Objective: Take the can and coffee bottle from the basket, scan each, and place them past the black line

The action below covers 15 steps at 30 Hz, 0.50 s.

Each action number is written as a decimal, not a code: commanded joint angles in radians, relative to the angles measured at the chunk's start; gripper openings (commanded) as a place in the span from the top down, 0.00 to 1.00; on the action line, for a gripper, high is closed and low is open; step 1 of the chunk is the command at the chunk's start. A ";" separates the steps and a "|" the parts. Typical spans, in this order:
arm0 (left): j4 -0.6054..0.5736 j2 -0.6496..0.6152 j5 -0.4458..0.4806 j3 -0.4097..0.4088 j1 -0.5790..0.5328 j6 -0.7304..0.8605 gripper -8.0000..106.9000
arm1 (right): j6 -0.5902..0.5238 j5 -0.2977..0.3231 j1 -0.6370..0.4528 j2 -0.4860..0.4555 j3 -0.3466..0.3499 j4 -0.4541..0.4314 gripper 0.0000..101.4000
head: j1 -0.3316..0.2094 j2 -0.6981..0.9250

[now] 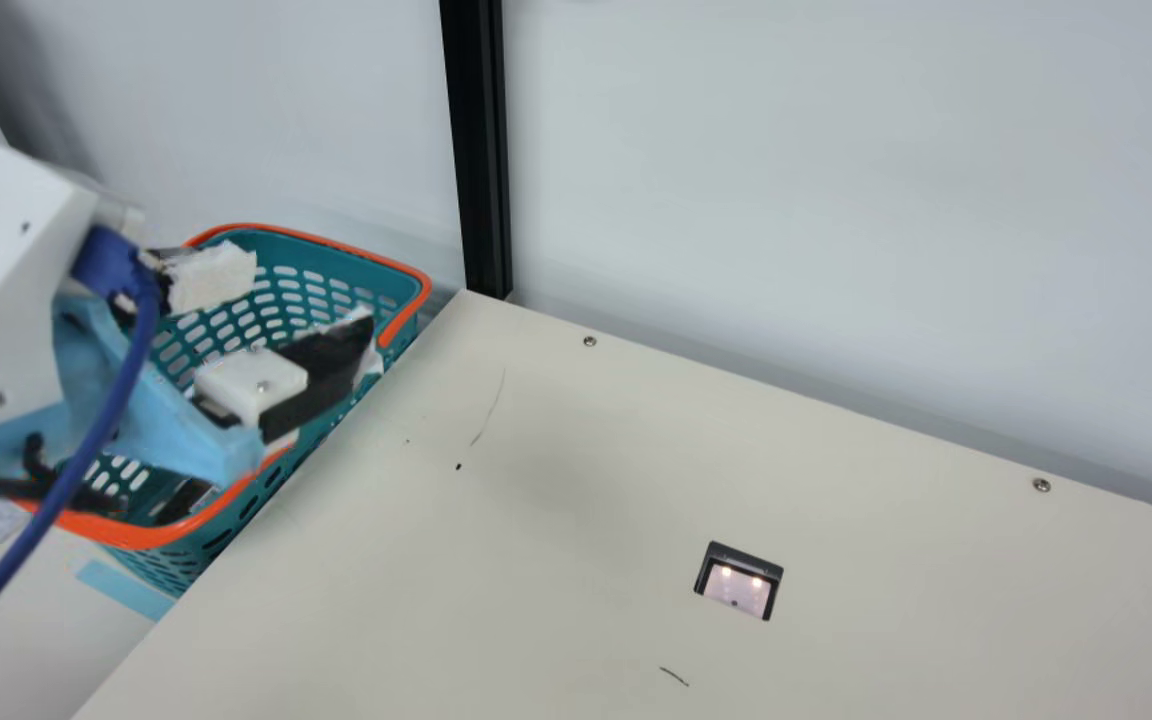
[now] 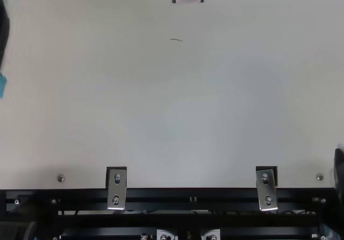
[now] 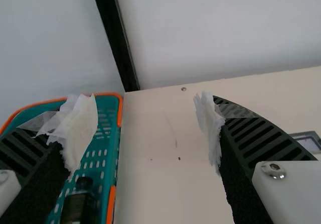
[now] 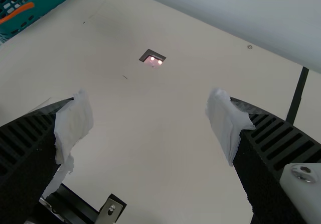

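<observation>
The scanner (image 1: 739, 585) was let into the cream table (image 1: 536, 610), its window glowing pink under two bright spots. A short dark stroke (image 1: 674, 676) marked the tabletop just on the scanner's near side, and a fainter scratch (image 1: 489, 408) ran farther off to its left. Of two screws near the far edge, one (image 1: 589, 341) lay beyond the scanner to the left, the other (image 1: 1041, 485) beyond it to the right. The black line (image 4: 298, 94) crossed the table well to the scanner's right.

Behind the scanner rose a plain pale wall (image 1: 836, 200), with a black post (image 1: 481, 150) upright against it to the far left. On the scanner's near side, well apart from it, ran a black rail (image 2: 215, 200) with two metal brackets.

Well to the scanner's left stood the teal basket (image 1: 401, 275), orange at the rim, a strip of blue tape (image 1: 126, 590) beside it. The coffee bottle (image 3: 79, 208) was inside, dark, with a black cap.

The left gripper (image 1: 306, 304) hung near the basket, left of the scanner, its jaws wide apart. The right gripper (image 2: 339, 167) was on the scanner's near side, to the right, its jaws also wide apart.
</observation>
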 commanded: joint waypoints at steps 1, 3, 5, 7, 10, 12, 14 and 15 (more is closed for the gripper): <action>-0.004 0.029 0.027 -0.046 0.038 -0.010 0.15 | 0.000 0.000 0.000 0.000 0.000 0.000 0.00 | -0.024 0.015; -0.010 0.057 0.058 -0.086 0.073 -0.007 0.15 | 0.000 0.000 0.000 0.000 0.000 0.000 0.00 | -0.024 0.015; -0.019 0.088 0.092 -0.128 0.111 0.007 0.15 | 0.000 0.000 0.000 0.000 0.000 0.000 0.00 | -0.024 0.015; -0.030 0.123 0.124 -0.172 0.150 0.035 0.15 | 0.000 0.000 0.000 0.000 0.000 0.000 0.00 | -0.024 0.015; -0.050 0.186 0.173 -0.239 0.208 0.093 0.15 | 0.000 0.000 0.000 0.000 0.000 0.000 0.00 | -0.024 0.015; -0.066 0.233 0.204 -0.285 0.247 0.139 0.15 | 0.000 0.000 0.000 0.000 0.000 0.000 0.00 | -0.024 0.015; -0.081 0.282 0.234 -0.333 0.286 0.184 0.15 | 0.000 0.000 0.000 0.000 0.000 0.000 0.00 | -0.024 0.015; -0.094 0.309 0.253 -0.360 0.307 0.211 0.15 | 0.000 0.000 0.000 0.000 0.000 0.000 0.00 | -0.024 0.015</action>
